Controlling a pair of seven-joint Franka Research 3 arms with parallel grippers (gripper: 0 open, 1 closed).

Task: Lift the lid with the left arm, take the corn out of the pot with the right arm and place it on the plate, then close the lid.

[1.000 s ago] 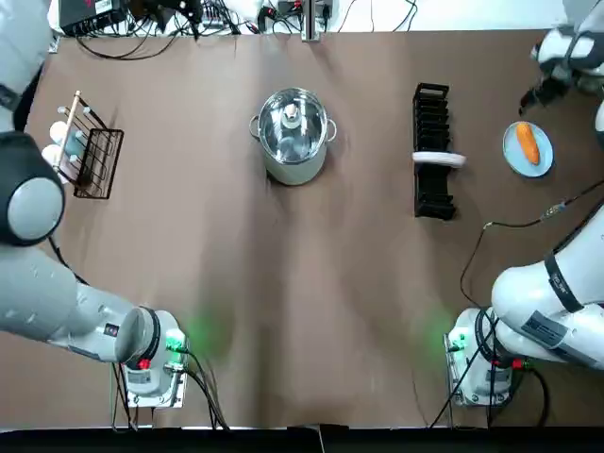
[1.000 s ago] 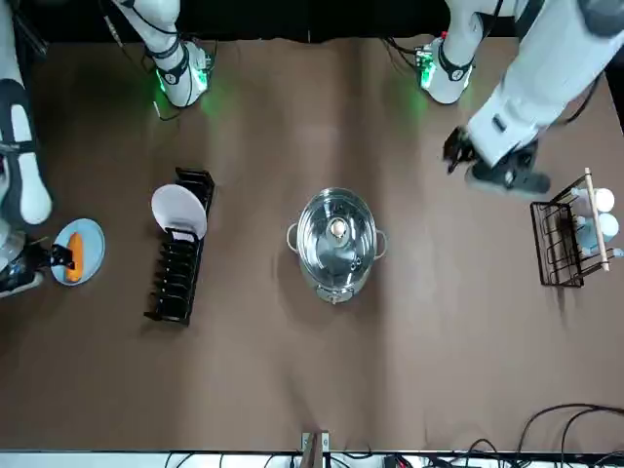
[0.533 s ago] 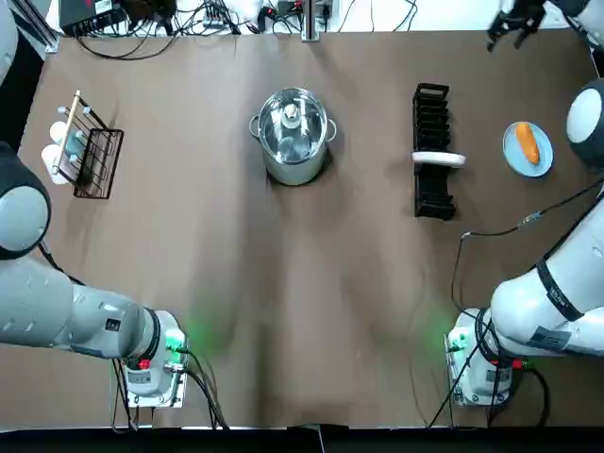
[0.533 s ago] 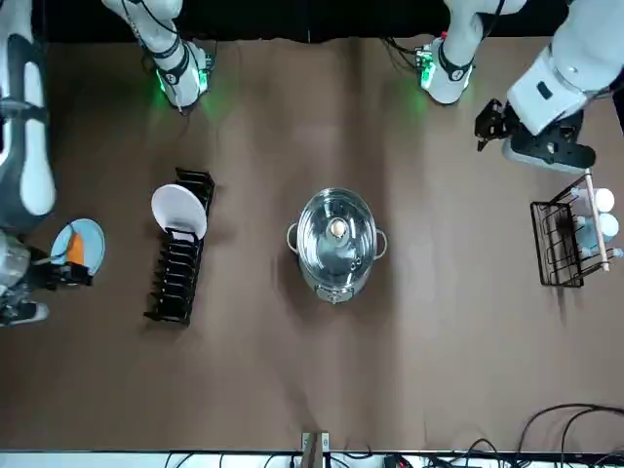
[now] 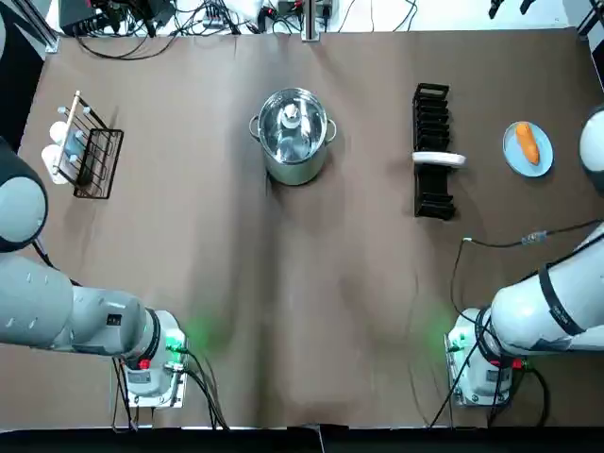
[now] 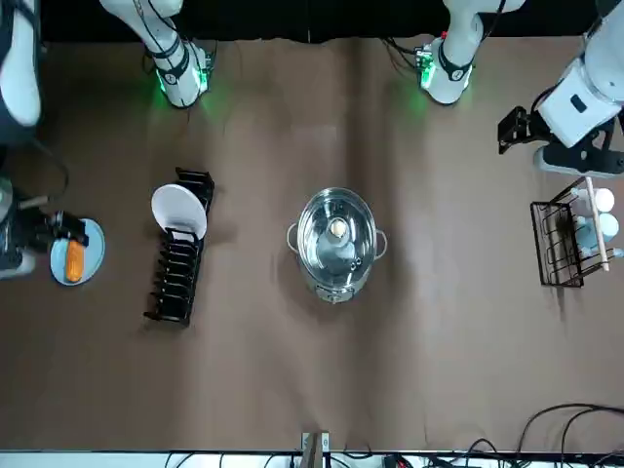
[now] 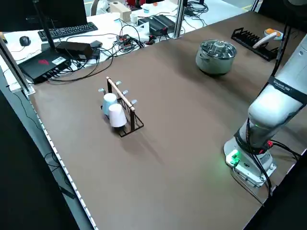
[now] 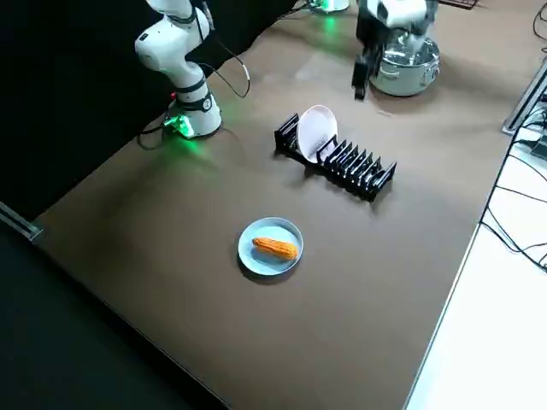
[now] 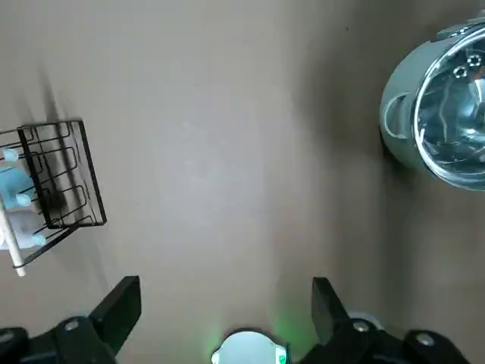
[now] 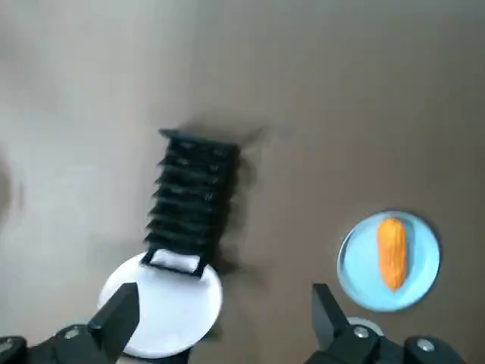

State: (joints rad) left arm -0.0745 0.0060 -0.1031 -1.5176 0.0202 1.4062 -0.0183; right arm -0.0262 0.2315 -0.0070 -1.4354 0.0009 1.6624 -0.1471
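Note:
The steel pot [image 5: 293,134] stands at the back centre with its glass lid [image 6: 336,239] closed on it. The orange corn [image 5: 528,143] lies on the small blue plate [image 5: 543,162] at the far right; it also shows on the plate [image 10: 356,265] as the corn [image 10: 391,252] in the right wrist view. My right gripper [image 10: 223,307] hangs open and empty high over the dish rack and plate, beside the plate [image 6: 93,268] in the front view. My left gripper [image 9: 225,302] is open and empty, high between the pot [image 9: 443,114] and the cup rack.
A black dish rack [image 5: 432,151] holding one white plate [image 6: 177,212] stands between the pot and the blue plate. A wire rack with cups [image 5: 83,149] sits at the far left. Cables and equipment [image 7: 72,48] lie beyond the table's back edge.
My left gripper has drifted away from the pot toward the cup rack. The right gripper has moved off the plate toward the table's back edge. Pot, lid and corn stayed put.

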